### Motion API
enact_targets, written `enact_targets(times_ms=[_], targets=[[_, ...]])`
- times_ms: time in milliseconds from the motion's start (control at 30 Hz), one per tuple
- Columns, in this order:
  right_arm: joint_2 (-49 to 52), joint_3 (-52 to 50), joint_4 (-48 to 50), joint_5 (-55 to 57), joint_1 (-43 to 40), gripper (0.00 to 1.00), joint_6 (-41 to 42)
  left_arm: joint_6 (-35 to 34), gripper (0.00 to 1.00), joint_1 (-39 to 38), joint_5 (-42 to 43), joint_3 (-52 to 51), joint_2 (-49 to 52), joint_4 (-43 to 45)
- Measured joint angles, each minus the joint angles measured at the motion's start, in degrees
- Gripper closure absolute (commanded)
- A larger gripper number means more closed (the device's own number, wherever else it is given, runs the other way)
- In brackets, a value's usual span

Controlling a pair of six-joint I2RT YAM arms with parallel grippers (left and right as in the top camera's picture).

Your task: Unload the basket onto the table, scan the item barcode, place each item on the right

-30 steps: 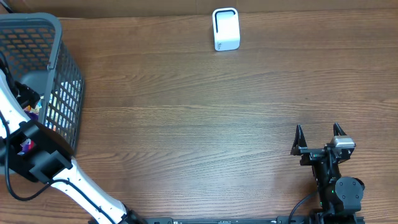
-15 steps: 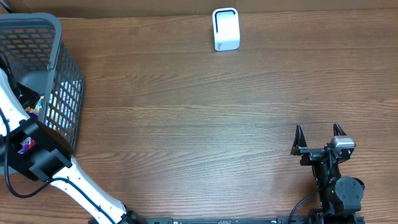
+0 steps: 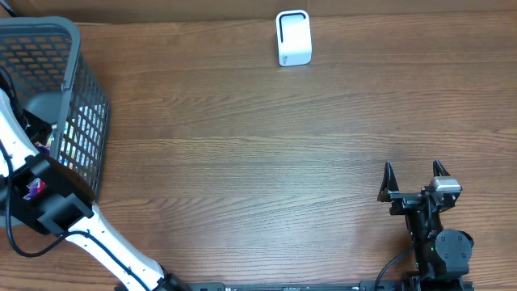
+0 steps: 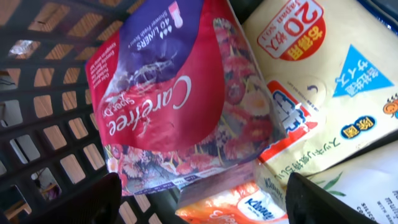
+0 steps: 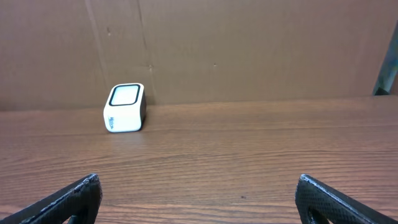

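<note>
My left gripper [image 4: 205, 208] is down inside the grey mesh basket [image 3: 81, 105]. Its dark fingers [image 4: 87, 199] stand wide apart, open, on either side of the lower edge of a red and purple Carefree packet [image 4: 180, 99]. An orange Kleenex pack [image 4: 230, 208] lies under that edge. A cream pack with Japanese print [image 4: 323, 81] lies to the right. No barcode shows. The white scanner [image 3: 293, 37] stands at the table's far edge, also in the right wrist view as the scanner [image 5: 125, 107]. My right gripper [image 3: 413, 174] rests open near the front right, nothing between its fingers.
The basket's dark lattice wall [image 4: 43, 106] stands close on the left of the packets. A brown cardboard wall [image 5: 249, 50] runs behind the scanner. Wooden tabletop [image 3: 266, 162] stretches between the basket and the right arm.
</note>
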Motion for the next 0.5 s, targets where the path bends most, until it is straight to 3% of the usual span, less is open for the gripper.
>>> enact_targets(times_ms=[333,500], targets=[[0.0,0.0,0.0,-0.02,0.02,0.0,-0.02,0.7,0.24,0.0,4.76,0.04,-3.02,-0.59],[0.0,0.0,0.0,0.0,0.02,0.0,0.0,0.96,0.62,0.0,7.76,0.81,-8.72,-4.07]])
